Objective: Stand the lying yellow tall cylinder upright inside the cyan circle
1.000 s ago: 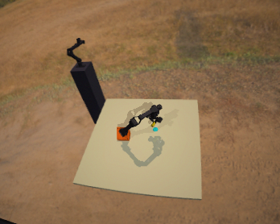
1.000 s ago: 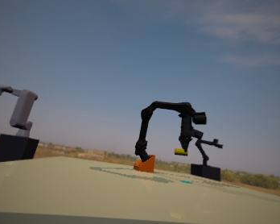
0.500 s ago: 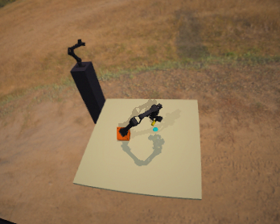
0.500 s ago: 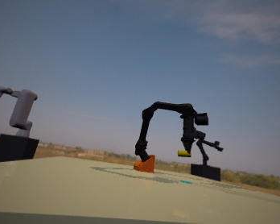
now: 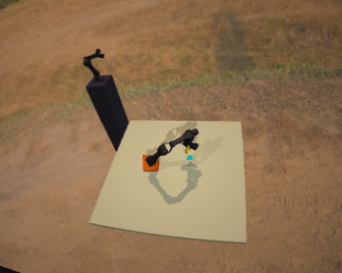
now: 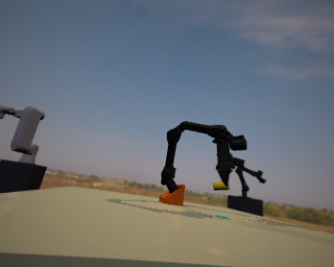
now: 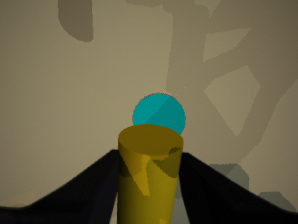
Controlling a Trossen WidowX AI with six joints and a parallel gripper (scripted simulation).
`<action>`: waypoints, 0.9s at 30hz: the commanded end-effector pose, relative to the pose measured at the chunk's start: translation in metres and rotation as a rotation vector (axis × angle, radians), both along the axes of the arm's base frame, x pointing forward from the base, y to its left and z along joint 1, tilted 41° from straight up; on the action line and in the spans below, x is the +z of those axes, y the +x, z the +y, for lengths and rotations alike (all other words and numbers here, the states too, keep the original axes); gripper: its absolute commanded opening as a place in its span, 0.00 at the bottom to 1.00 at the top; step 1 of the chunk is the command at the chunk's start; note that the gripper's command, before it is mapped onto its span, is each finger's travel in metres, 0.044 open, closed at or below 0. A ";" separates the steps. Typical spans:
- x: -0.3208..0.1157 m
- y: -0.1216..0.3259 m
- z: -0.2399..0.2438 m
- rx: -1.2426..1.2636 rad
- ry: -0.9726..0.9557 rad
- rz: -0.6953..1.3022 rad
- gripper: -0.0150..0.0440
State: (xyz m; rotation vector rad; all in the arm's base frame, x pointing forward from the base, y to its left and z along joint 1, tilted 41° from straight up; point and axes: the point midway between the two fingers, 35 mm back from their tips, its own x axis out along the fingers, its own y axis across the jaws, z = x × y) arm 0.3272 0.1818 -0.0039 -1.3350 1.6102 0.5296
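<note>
The yellow tall cylinder (image 5: 188, 149) (image 6: 220, 185) (image 7: 149, 170) is held in the air, lying roughly level in the exterior view. My gripper (image 6: 225, 184) (image 7: 149, 159) is shut on it and points downward, well above the table. The cyan circle (image 5: 190, 157) (image 6: 222, 217) (image 7: 159, 112) lies flat on the table, below the cylinder. In the wrist view the cylinder's end face covers the circle's lower edge. The fingertips are too small to make out in the top view.
The arm stands on an orange base (image 5: 150, 163) (image 6: 174, 196) on the pale table (image 5: 210, 211) (image 6: 109, 235). A dark pedestal (image 5: 107, 108) (image 6: 246, 205) with another arm is beyond the table. A grey arm (image 6: 27, 130) stands on a dark block at the left in the exterior view.
</note>
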 end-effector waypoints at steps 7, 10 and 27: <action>-0.007 -0.001 -0.003 -0.011 0.072 0.018 0.43; -0.008 -0.001 -0.004 -0.015 0.094 0.020 0.43; -0.016 0.000 -0.006 -0.026 0.222 0.024 0.43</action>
